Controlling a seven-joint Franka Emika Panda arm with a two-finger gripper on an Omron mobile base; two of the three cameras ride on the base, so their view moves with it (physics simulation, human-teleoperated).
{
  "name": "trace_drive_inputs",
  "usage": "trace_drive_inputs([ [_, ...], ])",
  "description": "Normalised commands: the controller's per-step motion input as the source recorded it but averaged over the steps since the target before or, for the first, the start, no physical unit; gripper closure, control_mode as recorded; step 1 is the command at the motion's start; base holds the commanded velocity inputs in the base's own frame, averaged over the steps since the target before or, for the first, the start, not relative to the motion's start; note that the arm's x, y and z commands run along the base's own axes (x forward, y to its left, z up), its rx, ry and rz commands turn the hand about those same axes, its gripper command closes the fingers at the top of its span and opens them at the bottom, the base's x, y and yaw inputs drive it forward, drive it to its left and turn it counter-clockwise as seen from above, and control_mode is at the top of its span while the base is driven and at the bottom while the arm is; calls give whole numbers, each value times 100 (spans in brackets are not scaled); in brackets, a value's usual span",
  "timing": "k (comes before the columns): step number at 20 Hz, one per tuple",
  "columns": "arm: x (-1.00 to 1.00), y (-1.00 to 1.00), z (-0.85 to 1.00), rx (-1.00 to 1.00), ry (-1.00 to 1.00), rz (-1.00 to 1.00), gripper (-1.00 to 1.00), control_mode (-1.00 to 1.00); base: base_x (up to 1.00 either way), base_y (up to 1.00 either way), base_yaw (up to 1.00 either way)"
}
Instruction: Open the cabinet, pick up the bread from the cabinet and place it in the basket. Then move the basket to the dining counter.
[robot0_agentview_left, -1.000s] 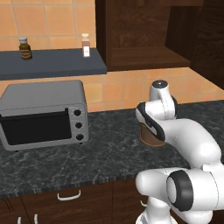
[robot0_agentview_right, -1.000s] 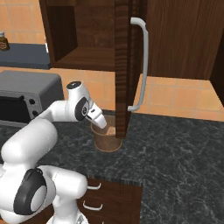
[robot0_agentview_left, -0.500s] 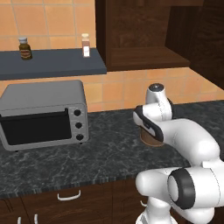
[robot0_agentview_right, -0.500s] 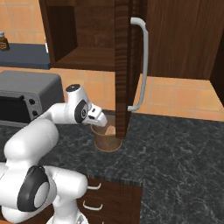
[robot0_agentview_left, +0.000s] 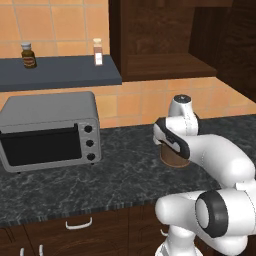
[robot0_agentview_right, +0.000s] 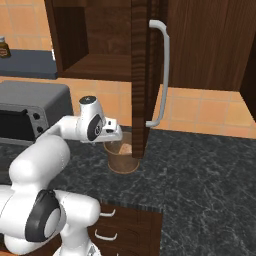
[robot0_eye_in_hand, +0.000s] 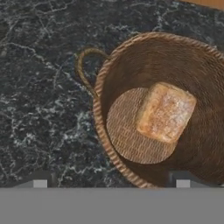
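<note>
**Bread in basket, claw open above it: risks before the carry**

Left of the hand view: bare black marbled counter, then the basket's loop handle at upper left of centre. Any grip for the carry would probably go on this handle or on the thin rim; a pinch on the thin woven wall could slip or tilt the basket.

Centre to right: the bread lies on the basket floor, leaning toward the right wall, apart from the fingers. The claw stands wide and holds nothing, its tips low in the frame. A straight descent from here could press into the bread instead of the rim.

Right base view: the basket sits mid-frame on the counter, just beside the lower edge of the open cabinet door. Lifting straight up risks knocking that door or its silver handle. A tilted lift could let the bread roll out. The dining counter is not visible.
</note>
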Motion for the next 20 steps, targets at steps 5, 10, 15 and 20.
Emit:
trace_drive_inputs([
  [5,1,40,-9,-3,14,17,-100,-100,0,0,0],
  [10,38,0,-22,-7,7,3,-100,-100,0,0,0],
  [15,23,-8,-32,-4,1,1,-100,-100,0,0,0],
  [20,2,-31,-32,0,0,0,-100,-100,0,0,0],
])
